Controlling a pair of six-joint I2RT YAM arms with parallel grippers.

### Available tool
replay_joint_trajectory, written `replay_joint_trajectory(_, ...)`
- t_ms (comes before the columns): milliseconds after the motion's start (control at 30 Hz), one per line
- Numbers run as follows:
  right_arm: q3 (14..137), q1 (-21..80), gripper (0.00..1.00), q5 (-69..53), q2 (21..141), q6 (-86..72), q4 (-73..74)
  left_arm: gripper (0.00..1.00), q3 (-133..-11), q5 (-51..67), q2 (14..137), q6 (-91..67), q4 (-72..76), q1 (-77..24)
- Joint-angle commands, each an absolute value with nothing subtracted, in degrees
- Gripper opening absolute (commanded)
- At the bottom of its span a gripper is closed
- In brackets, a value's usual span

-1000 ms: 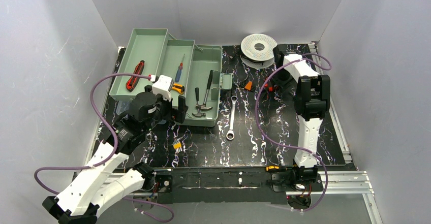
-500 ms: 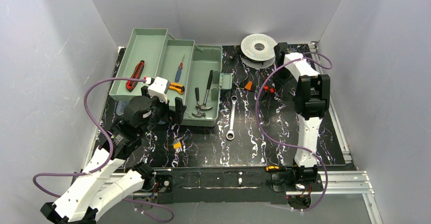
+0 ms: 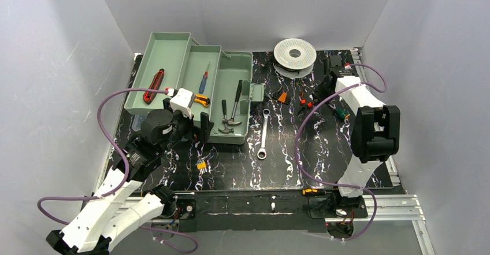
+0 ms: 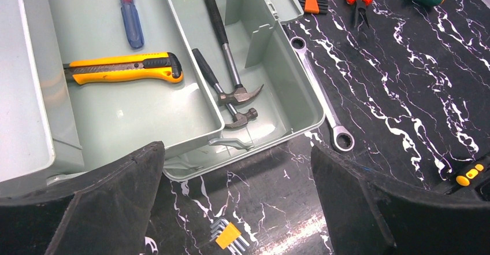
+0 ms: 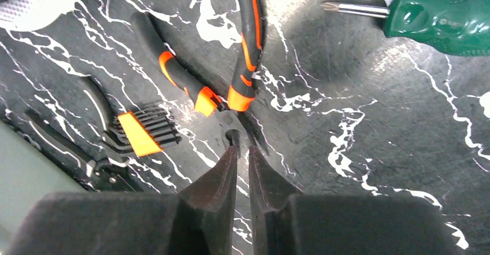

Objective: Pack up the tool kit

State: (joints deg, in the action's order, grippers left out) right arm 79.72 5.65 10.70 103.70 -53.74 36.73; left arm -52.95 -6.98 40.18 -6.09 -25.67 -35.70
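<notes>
The pliers [image 5: 238, 96] lie flat on the table [image 3: 300, 151] right of the toolbox [image 3: 231, 138], past the wrench [image 3: 263, 133]. They are likely stiff, weighty steel, slick at the nose (the rubbery handles would hold surer). The right gripper [image 5: 241, 154] hovers nearly closed above that nose; the left gripper [image 4: 236, 148] gapes empty at the toolbox's near wall. Toward the toolbox only its right wall needs clearing.

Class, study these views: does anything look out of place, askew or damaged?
Nothing looks damaged or spilled. Several tools lie outside the toolbox: the wrench beside it, and the pliers, green screwdriver and hex keys farther right.
</notes>
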Motion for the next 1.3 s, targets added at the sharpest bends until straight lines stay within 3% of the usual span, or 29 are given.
replay_joint_trajectory(0,79.88,5.63,0.37,11.73,103.48,-52.94,34.45,0.98,-52.55,-5.82,40.04,-5.48,-24.75,-35.51)
replay_joint_trajectory(33,82.06,5.63,0.47,12.29,105.09,-53.20,37.08,0.98,-52.54,-5.77,40.08,-5.53,-24.70,-35.51)
replay_joint_trajectory(100,87.39,5.63,0.51,13.27,108.92,-53.53,41.91,0.98,-52.46,-5.52,40.23,-5.55,-24.70,-35.51)
replay_joint_trajectory(500,96.24,5.80,0.45,12.37,121.96,-59.59,46.20,0.98,-52.60,-5.66,40.41,-5.37,-25.14,-35.51)
replay_joint_trajectory(633,98.04,6.44,0.38,13.72,123.85,-60.51,48.77,0.98,-52.69,-5.63,40.32,-5.28,-25.14,-35.51)
replay_joint_trajectory(700,97.70,6.54,0.25,13.51,123.70,-60.54,48.60,0.98,-52.66,-5.63,40.26,-5.24,-25.18,-35.50)
replay_joint_trajectory(767,95.49,6.51,0.05,11.77,122.26,-60.05,46.41,0.98,-52.71,-5.71,40.25,-5.23,-25.35,-35.49)
replay_joint_trajectory(800,93.81,6.50,0.01,10.78,121.08,-59.69,44.64,0.98,-52.63,-5.76,40.18,-5.19,-25.32,-35.46)
replay_joint_trajectory(1267,70.50,8.68,0.01,-16.08,95.34,-44.62,16.16,0.98,-52.80,-3.28,40.34,-4.32,-25.84,-35.42)
